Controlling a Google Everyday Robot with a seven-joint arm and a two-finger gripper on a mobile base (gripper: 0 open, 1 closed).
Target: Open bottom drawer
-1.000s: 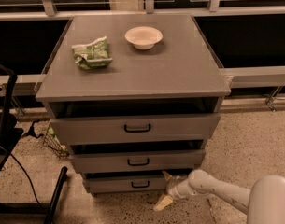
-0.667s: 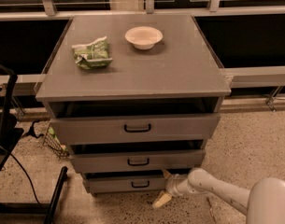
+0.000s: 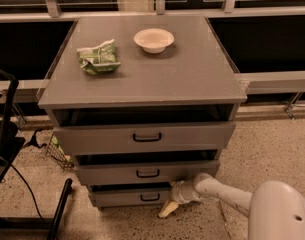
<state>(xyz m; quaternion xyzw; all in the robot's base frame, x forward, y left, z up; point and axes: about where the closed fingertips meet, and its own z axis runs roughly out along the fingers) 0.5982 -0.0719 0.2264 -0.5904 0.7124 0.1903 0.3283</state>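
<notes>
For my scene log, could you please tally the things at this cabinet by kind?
Drawers: 3, top drawer, middle drawer, bottom drawer
Bowls: 1, white bowl
Packets: 1, green packet
Claws: 1, claw low by the bottom drawer's right end
Total: 6

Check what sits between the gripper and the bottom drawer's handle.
In the camera view the gripper hangs low by the right end of the bottom drawer, just right of its handle. Only bare drawer front lies between them.
</notes>
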